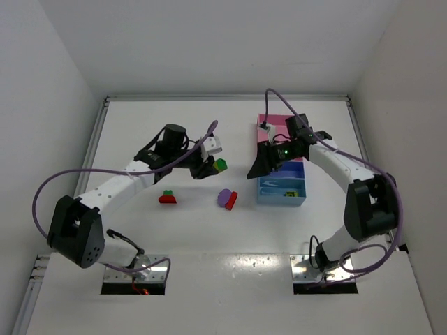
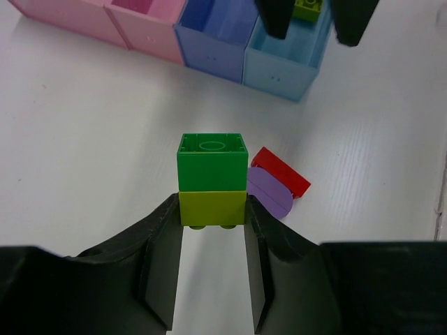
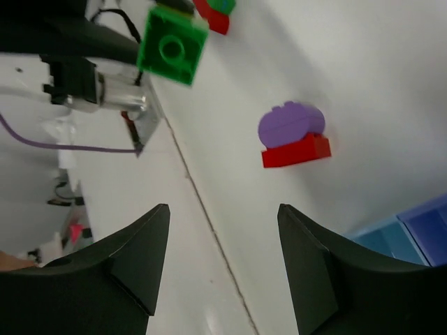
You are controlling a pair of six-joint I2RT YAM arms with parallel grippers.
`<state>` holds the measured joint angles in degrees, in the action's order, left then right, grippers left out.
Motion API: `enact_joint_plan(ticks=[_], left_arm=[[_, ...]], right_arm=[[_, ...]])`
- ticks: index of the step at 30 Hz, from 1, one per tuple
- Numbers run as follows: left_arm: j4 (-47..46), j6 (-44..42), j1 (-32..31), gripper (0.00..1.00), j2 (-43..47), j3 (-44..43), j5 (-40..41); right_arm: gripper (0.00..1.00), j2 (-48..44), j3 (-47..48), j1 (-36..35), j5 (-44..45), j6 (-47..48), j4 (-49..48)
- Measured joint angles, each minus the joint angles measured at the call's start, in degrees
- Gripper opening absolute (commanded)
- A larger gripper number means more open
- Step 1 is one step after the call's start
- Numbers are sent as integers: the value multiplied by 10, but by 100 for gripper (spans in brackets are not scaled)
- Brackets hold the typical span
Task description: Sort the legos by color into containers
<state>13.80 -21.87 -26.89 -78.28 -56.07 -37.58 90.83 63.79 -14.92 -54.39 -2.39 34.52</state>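
The long plastic tray of pink and blue compartments lies front to back on the right of the white table. A small yellow-green plastic brick sits in its front compartment. Just left of that end lies the purple-and-red plastic brick pair, and farther left the red-and-green plastic brick pair. Behind and between these two, the green-on-yellow plastic brick stack sits between the fingers of the left gripper.

A green-on-lime pair stands upright, its lime brick clamped between the fingers of the left gripper. A purple-and-red pair lies on the table near the tray, and a green-and-red pair lies well to its left. The tray's compartments run large pink, small pink, dark blue, light blue. A lime brick lies in the light blue one.
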Motion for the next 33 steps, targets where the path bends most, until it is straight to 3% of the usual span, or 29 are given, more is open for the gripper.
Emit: enact_joint_plan(ticks=[10,16,24,27,33], left_arm=[[-6,1,-42,18,-38,-15,3],[-7,1,-53,18,-50,-24,5],[-7,1,-64,18,-62,-31,9],[-7,1,-67,18,-68,-33,10],[-6,1,-70,18,-73,-38,13]], right_arm=[[64,66,10,-6,-74,-202,-161],[75,82,10,-21,-84,-245,-187],[75,99,19,-36,-89,-262,-204],[72,107,21,-41,-89,-264,-207],[47,116,26,-48,-76,-265,-206]])
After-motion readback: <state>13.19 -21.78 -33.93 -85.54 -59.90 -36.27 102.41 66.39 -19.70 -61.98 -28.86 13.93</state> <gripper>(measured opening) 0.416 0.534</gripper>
